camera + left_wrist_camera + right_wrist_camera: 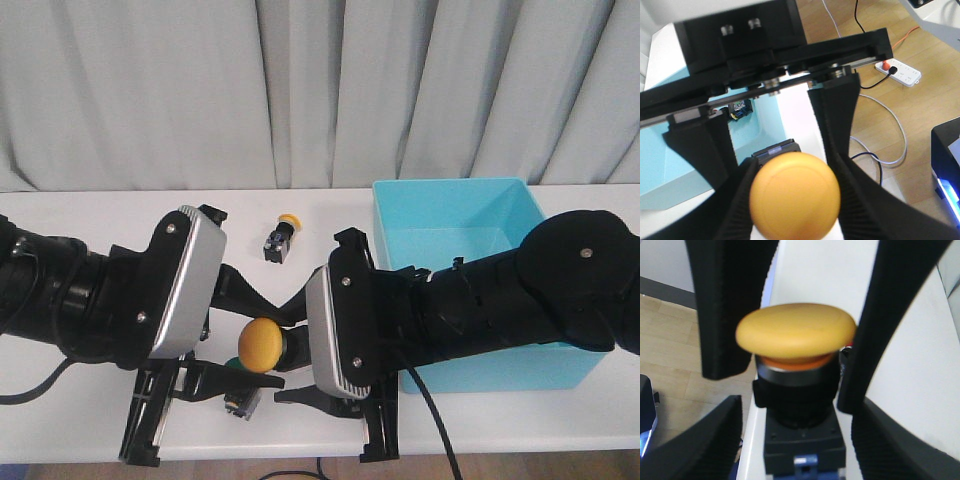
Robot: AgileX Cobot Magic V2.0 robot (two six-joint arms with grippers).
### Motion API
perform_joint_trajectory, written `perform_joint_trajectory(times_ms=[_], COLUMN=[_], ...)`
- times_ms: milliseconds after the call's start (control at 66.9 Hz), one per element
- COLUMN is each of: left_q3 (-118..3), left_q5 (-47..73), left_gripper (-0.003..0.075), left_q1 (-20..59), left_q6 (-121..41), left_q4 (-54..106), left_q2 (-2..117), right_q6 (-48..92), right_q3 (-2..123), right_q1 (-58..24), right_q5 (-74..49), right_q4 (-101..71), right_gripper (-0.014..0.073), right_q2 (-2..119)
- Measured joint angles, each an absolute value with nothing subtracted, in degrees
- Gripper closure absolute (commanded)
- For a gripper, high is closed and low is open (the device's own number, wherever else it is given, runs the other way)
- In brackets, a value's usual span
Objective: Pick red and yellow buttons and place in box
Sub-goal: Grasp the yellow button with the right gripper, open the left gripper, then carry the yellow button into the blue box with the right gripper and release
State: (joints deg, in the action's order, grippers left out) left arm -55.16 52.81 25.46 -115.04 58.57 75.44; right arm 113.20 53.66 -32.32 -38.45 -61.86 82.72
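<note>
No text, brand, number or sign can be read in any view. The yellow button (796, 332) carries a small blue tag on the lower body in the right wrist view, too blurred to read. The box (455, 215) has plain walls.

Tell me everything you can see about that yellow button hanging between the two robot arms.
The yellow button has a smooth, matte, domed mushroom cap, with an orange ring and a silvery collar under it, then a black blocky body that looks plastic. It is lifted off the white table near its front edge, left of the turquoise box. Both pincers are at it: the right pincer has fingers on either side of its neck, and the left pincer flanks the cap. The left one bears it.
</note>
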Motion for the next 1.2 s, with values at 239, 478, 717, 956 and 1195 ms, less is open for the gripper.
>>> perform_joint_trajectory(times_ms=[239,478,717,956,1195], left_q3=[-55.16,-55.16,-55.16,-55.16,-55.16], left_q5=[52.81,52.82,52.68,48.46,40.33], left_gripper=[0.0524,0.0342,0.0176,0.0158,0.0158], left_q1=[25.46,25.46,25.46,25.46,25.46], left_q6=[-115.04,-115.04,-114.48,-107.74,-86.35], left_q4=[58.57,58.51,58.63,55.33,42.03], left_q2=[75.44,75.44,75.44,75.44,75.44], right_q6=[113.2,113.32,113.27,110.55,85.22], right_q3=[53.66,53.66,53.66,53.66,53.66], right_q1=[-32.32,-32.32,-32.32,-32.32,-32.22], right_q5=[-38.39,-38.38,-38.38,-36.66,-26.88], right_q4=[-61.86,-61.61,-61.6,-60.02,-44.16], right_gripper=[0.0357,0.0396,0.0396,0.0396,0.0392], right_q2=[82.72,82.72,82.85,82.85,82.85])
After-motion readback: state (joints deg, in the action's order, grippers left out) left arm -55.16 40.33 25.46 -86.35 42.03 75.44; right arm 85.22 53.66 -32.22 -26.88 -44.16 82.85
